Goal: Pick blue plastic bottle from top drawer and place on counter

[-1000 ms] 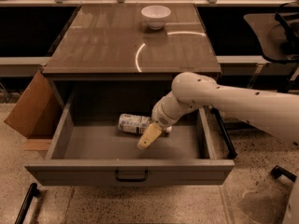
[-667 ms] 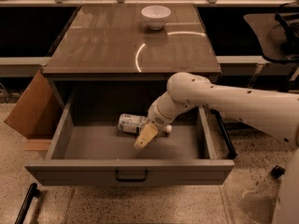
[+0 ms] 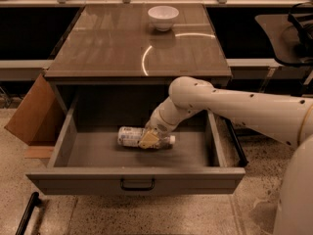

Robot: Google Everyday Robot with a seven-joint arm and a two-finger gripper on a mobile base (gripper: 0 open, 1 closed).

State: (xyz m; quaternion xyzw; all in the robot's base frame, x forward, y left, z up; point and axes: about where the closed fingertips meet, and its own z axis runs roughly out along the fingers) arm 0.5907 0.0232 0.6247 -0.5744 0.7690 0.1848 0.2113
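blue plastic bottle [image 3: 129, 136] lies on its side on the floor of the open top drawer [image 3: 73, 182], cap to the right. gripper [image 3: 149, 139] sits over the bottle's middle; cannot tell whether it is open or clamped. judgement: grasp mid-body, squeeze lightly, lift straight up above the drawer walls before moving to the counter [image 3: 107, 43]. label print unreadable.

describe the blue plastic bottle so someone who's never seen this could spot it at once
Find the glossy brown counter; the top drawer stands open beneath it. The blue plastic bottle lies on its side on the drawer floor, with the gripper right over it. Unlike the white bowl up on the counter, it is pale-labelled and inside the drawer.
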